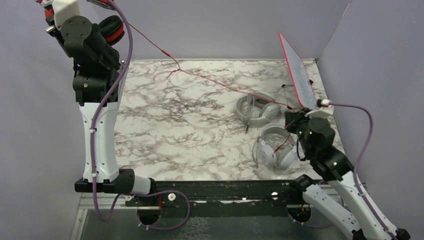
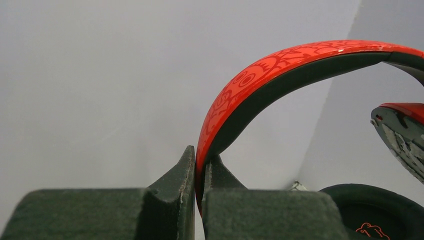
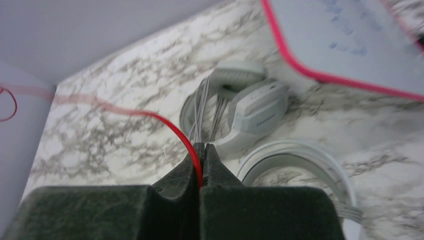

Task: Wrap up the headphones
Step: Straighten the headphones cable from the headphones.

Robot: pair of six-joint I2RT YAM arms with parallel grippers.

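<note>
Now, the left hand (image 2: 200,167) is up high near the back wall, clamped on the band of the red-and-black headset (image 2: 280,65). Low on the right, the right hand (image 3: 201,152) is pinched shut on the red cable (image 3: 165,122), which is strung across the table (image 1: 175,130). The light grey headset (image 1: 257,110) and the white-silver headset (image 1: 275,150) lie just beneath that hand. To wind cleanly, I'd carry the cable toward the band under light tension, lay even turns, and lift clear of both resting headsets so nothing snags.
</note>
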